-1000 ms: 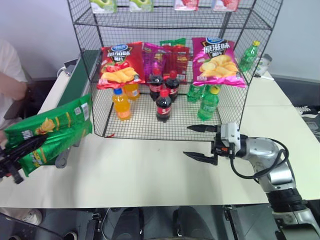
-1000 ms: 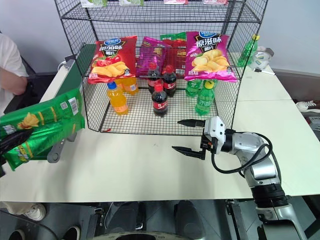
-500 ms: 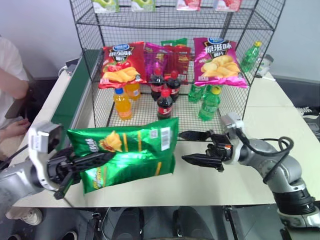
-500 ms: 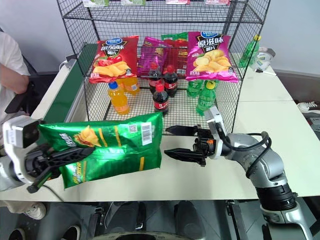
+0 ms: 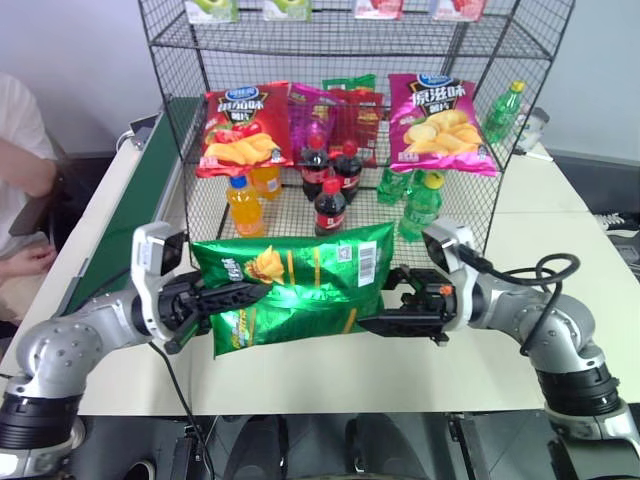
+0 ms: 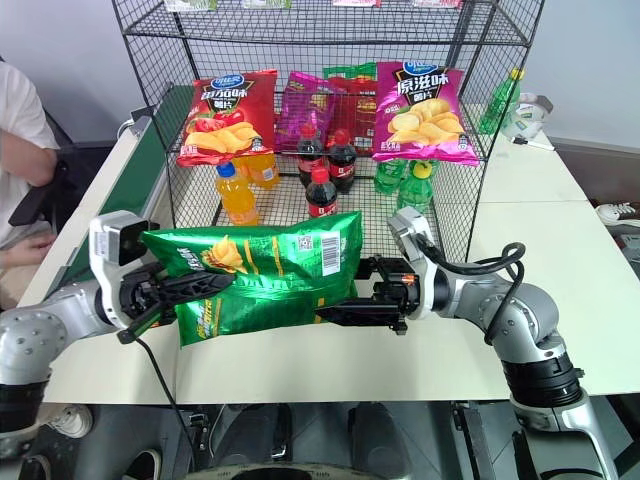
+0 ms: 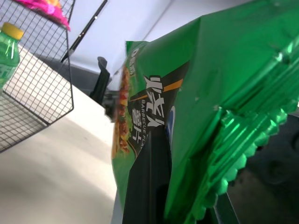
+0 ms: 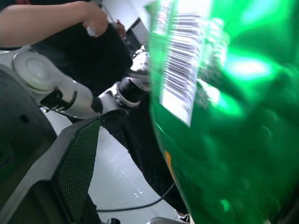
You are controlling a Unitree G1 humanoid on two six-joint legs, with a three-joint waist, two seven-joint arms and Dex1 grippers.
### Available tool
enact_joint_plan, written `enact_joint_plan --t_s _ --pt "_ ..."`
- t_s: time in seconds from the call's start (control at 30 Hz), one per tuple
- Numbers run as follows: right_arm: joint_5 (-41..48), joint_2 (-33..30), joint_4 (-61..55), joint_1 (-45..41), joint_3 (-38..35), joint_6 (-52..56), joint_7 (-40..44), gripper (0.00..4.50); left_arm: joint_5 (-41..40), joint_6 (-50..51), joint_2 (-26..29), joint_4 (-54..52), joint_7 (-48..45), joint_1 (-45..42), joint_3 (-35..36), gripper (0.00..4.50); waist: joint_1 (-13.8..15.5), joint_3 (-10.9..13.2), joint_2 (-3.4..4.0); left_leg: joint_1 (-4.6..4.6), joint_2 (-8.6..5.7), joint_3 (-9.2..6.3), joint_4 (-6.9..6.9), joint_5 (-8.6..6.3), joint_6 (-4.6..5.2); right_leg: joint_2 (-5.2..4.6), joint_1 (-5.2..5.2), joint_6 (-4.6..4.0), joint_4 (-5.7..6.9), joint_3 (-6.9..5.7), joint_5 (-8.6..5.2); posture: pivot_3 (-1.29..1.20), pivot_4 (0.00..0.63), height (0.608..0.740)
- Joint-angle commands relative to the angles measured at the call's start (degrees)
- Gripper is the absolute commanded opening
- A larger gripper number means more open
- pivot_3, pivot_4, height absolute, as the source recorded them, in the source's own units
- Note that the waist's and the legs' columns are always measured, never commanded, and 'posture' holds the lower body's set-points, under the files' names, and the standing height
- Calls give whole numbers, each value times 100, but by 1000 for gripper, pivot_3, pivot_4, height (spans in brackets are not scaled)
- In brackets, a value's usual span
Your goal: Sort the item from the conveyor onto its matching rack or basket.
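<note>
Your way into the black wire rack point(image 5: 470, 60) is pretty crowded: soda bottles point(image 5: 330, 205) on the bottom tier, crisp bags point(image 5: 440, 110) hanging above. Open tabletop point(image 5: 560, 240) sits right of it.

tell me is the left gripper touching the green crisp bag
Touching. In the left wrist view the left gripper has its black fingers shut on the crimped edge of the green crisp bag.

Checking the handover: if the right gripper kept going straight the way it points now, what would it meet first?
Most likely the green crisp bag. The right gripper, open, points across toward its barcode end, while the left gripper holds the other end; one finger already seems to lie under its edge.
</note>
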Motion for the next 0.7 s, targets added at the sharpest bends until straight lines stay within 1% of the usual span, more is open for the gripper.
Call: enact_joint_plan --t_s 0.03,0.1,0.27,0.37,0.6,0.63,0.7 --pt "169 153 -295 -41 13 25 -102 4500 288 -178 -149 25 -196 -91 -6 64 -5 0 0 0 1 0 0 0 0 1 0 0 0 0 0 0 150 739" --pt "-10 165 -310 -56 145 -22 -66 4500 425 -221 -252 112 -247 -121 -15 64 -3 0 0 0 1 0 0 0 0 1 0 0 0 0 0 0 150 739" --pt "-128 282 -182 -105 299 -18 -147 4500 670 -320 -546 164 -235 -211 -15 64 8 1 -1 0 1 0 0 0 0 0 1 0 -2 0 0 0 150 739" --pt "-482 174 -172 -54 495 -179 44 3626 772 -326 -635 93 -255 -149 -38 0 8 1 -1 -1 1 0 0 0 0 0 1 0 -4 0 0 0 150 739" --pt "-669 271 -84 16 477 -335 46 220 836 -266 -742 25 -244 -61 29 0 8 1 -1 -1 1 -2 -1 0 0 -1 2 0 -5 -1 0 0 150 739" --pt "-686 293 -55 19 460 -362 43 38 820 -204 -723 36 -238 -54 25 0 7 1 -1 -1 1 -2 -1 0 0 -1 2 0 -6 -1 0 0 150 739" --pt "-691 309 -9 20 430 -364 62 38 786 -87 -713 121 -117 -64 66 0 3 1 -1 -1 1 -2 -2 0 0 -1 2 0 -6 -1 0 0 150 739"
